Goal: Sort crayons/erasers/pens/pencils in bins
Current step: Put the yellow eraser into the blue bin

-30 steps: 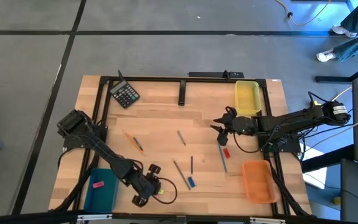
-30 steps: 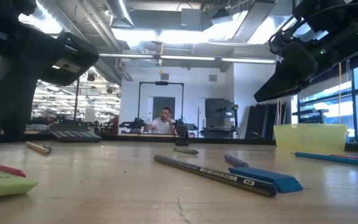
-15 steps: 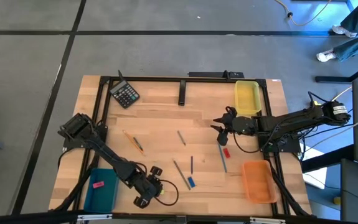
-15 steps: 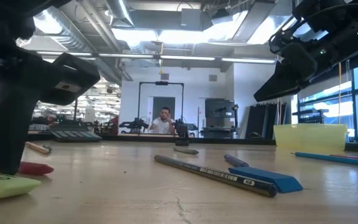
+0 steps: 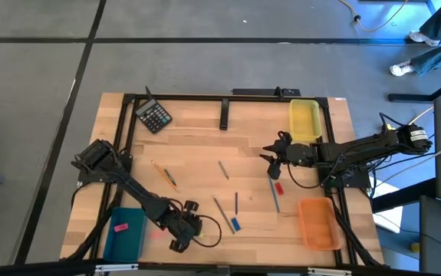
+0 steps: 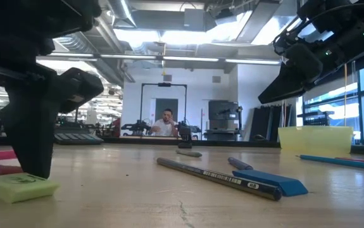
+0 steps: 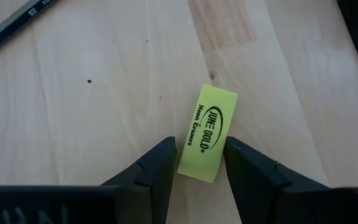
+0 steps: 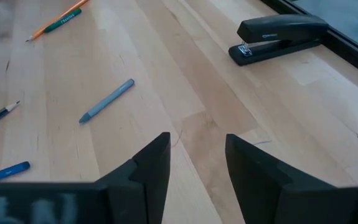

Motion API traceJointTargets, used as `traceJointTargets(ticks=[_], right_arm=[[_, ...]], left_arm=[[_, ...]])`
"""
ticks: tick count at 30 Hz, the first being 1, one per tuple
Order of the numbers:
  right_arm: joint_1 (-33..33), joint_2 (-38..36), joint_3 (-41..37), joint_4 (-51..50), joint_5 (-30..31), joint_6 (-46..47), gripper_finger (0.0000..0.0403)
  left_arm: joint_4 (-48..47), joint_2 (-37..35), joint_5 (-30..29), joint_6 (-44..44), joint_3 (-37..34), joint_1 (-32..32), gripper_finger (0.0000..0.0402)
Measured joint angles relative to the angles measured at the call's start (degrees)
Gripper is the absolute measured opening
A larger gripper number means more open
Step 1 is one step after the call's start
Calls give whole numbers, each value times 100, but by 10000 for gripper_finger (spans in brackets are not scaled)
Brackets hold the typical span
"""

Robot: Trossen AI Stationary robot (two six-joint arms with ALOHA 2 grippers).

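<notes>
The left end effector [image 7: 194, 165] is lowered at the near edge of the surface [image 5: 197, 146], just beside the teal bin [image 5: 125, 234]; its two fingers [image 7: 150, 171] are parted and stand on either side of a yellow-green eraser [image 7: 207, 134], with a narrow gap on each side; nothing is gripped yet, as far as the left wrist view shows. The eraser lies flat on the wood, directly between the fingers and reaching forward past their tips; its long axis runs roughly along the fingers' reach, tilted slightly to one side, so closing would bear on its two long faces. In the low view the same eraser [image 6: 25, 187] rests on the surface at the foot of a dark finger.

The eraser is a short rectangular block, pale yellow-green, with dark printed lettering on its upper face; its edges look clean and square.

The left arm is clearly the nearer one; the right end effector [image 5: 273, 159] hangs over the far right of the surface beside the yellow bin [image 5: 305, 120], well apart from the eraser; its fingers [image 8: 147, 168] are apart and hold nothing.

Judgement: the coming move calls for closing on the eraser and carrying it to a bin; the teal bin is closest and already holds a pink block [image 5: 120, 227]; the slight tilt may turn the eraser as the fingers meet it.
</notes>
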Motion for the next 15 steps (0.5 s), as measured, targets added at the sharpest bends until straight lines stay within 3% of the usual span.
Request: traceJointTargets(ticks=[15], right_arm=[[0,0,-2,-4,-11,2,157]], left_arm=[[39,256,-48,7,21,4,123]])
